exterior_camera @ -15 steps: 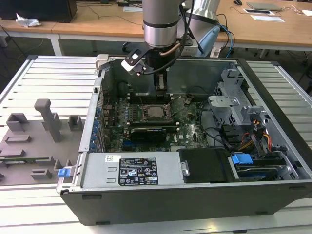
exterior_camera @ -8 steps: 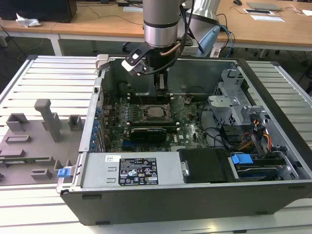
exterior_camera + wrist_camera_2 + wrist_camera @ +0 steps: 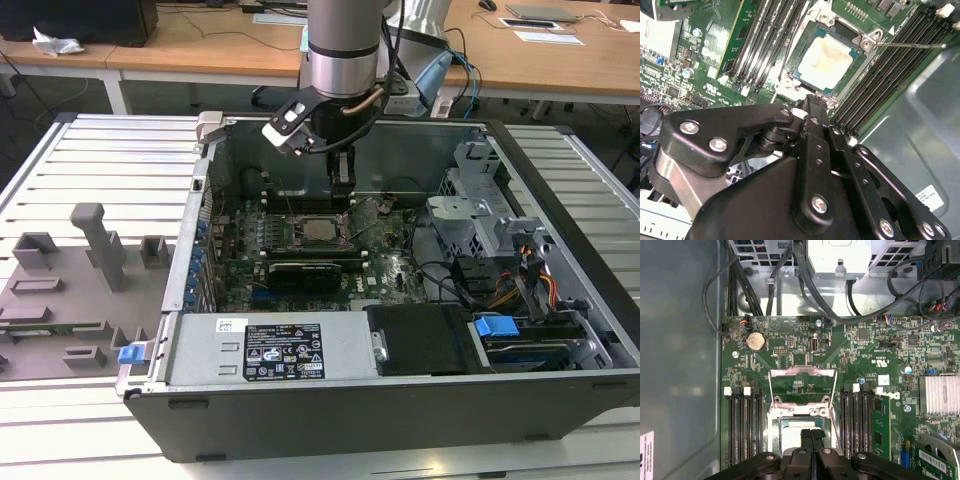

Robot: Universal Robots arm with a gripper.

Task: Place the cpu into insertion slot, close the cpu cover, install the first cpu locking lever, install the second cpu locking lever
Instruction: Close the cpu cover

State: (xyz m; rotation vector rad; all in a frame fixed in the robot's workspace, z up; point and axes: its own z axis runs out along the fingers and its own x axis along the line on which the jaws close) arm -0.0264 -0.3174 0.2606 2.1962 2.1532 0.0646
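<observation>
Jaws pressed together with nothing visible between them point straight down into the case from the silver-and-grey robot arm [image 3: 343, 50], which stands vertical in the exterior view. Their black fingertips [image 3: 807, 439] sit low over one edge of the socket (whether they touch metal there, I cannot tell).

Under everything is the grey slatted metal table [image 3: 110, 150]. On it lies the big black-and-grey computer case [image 3: 300, 420], open on its upper side. Inside the case is the green motherboard [image 3: 790, 340], with long black memory slots [image 3: 742, 425] on either side of the socket.

The insertion slot [image 3: 774, 432], a square socket with a silver metal rim, holds the cpu [image 3: 827, 60], a small flat square chip with a dull silver-grey top, lying flat inside it. The cpu cover [image 3: 801, 371], a thin silver square frame with a large window, is swung open, clear of the chip.
</observation>
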